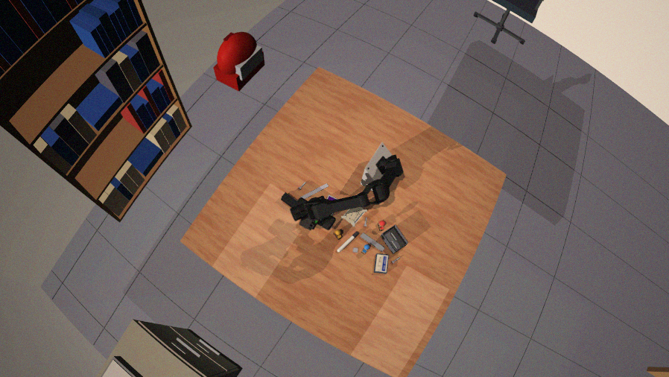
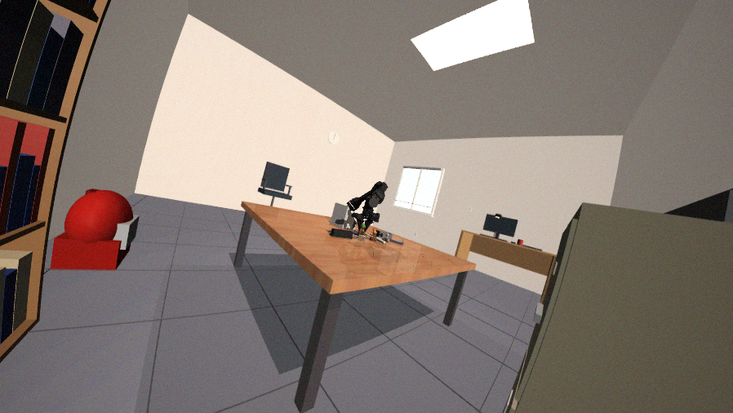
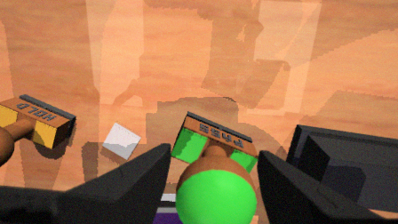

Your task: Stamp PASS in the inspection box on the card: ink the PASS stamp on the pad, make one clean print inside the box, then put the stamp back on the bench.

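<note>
The PASS stamp has a green-sided block, a brown handle and a green knob. My gripper is shut on its handle, with a black finger on each side. The stamp's face is turned down and hidden; its exact height is unclear. A purple pad-like surface with a pale rim shows partly behind the knob in the wrist view and beside the arm in the top view. A cream card-like sheet with dark lines lies partly under the arm; its box cannot be made out.
The yellow HOLD stamp and a small white block stand left in the wrist view; a black box is right. Red and blue stamps, a marker, a dark tray and a labelled tin lie beyond.
</note>
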Motion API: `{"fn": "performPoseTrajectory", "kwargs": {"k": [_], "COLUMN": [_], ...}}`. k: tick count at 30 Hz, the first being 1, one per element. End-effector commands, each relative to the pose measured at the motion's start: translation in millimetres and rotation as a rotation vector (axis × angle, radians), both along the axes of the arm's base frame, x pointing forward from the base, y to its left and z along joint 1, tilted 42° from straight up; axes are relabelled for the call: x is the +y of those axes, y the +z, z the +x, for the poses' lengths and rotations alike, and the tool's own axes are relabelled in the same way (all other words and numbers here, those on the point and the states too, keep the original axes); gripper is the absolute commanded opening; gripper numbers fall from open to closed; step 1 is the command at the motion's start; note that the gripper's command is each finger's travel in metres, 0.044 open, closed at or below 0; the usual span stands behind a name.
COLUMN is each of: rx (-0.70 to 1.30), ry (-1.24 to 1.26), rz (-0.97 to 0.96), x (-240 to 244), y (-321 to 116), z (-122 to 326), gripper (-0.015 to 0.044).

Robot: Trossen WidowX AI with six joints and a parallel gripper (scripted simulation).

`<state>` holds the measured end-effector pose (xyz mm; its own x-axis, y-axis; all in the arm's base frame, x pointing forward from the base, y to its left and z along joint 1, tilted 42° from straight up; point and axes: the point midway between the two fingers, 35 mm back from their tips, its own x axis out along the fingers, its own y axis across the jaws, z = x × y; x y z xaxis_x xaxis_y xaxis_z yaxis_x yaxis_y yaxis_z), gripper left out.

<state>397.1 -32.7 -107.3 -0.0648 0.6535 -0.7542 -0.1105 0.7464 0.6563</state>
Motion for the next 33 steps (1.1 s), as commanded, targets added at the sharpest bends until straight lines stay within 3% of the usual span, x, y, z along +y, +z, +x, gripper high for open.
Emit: {"fn": "performPoseTrajectory", "kwargs": {"k": [1, 33], "rx": [-0.006, -0.005], "ry": [0.005, 0.005], "rz": [-0.007, -0.007], "x": [-3, -13], "y": [3, 15], "z": [1, 2], "gripper": [0.0000, 0.0000]}}
